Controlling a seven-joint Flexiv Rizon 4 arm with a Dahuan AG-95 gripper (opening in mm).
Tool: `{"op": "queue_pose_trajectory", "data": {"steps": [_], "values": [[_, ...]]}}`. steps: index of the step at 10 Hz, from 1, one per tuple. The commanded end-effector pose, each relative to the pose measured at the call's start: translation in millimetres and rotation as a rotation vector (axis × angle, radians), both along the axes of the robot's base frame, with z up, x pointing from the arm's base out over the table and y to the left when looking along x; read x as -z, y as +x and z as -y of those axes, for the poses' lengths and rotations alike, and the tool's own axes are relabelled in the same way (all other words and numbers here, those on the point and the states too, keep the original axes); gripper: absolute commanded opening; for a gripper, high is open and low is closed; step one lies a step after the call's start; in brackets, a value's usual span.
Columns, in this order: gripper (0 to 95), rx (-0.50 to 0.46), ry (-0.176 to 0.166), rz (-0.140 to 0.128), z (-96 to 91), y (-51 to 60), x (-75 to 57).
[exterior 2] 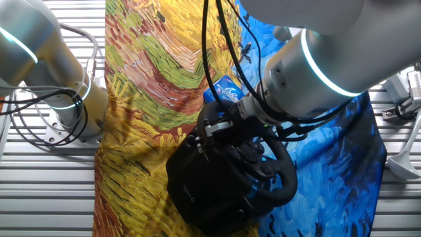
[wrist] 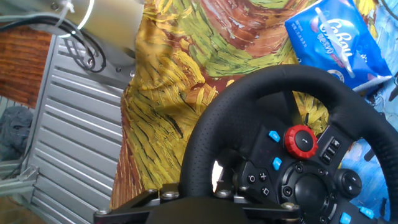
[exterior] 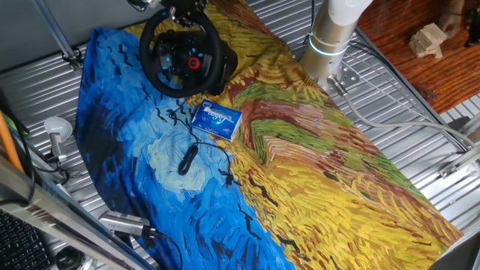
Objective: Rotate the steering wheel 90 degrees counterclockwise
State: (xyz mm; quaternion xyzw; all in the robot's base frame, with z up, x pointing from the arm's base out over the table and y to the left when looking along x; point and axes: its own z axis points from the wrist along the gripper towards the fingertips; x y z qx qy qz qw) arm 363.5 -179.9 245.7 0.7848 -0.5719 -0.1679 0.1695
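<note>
The steering wheel stands at the far left end of the table, on a painted cloth, its bulky black base behind it. It looks heavy and stiff: the base should stay put while only the rim turns on its hub. The rim seems padded and stitched, so probably grippy rather than slick, and thick enough for two fingers to close across. The rim is the sensible place to take hold, clear of the spokes, the red knob and the small blue buttons, which could be pressed by accident.

The gripper sits at the upper rim, and its fingers show in both fixed views and at the bottom edge of the hand view. I cannot tell how far it is open or whether it grips the rim.

One fixed view alone shows the whole layout: the blue packet just near of the wheel and a thin black cable on the near side of it. The other fixed view shows the base. The hand view gives the hub controls close up.
</note>
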Motion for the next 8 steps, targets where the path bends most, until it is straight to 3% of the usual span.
{"op": "queue_pose_trajectory", "data": {"steps": [1, 8], "values": [[0.0, -0.038, 0.013, -0.005, -0.4, 1.1, -0.6], [0.0, -0.135, -0.002, -0.017, 9.7, 2.8, -4.3]]}}
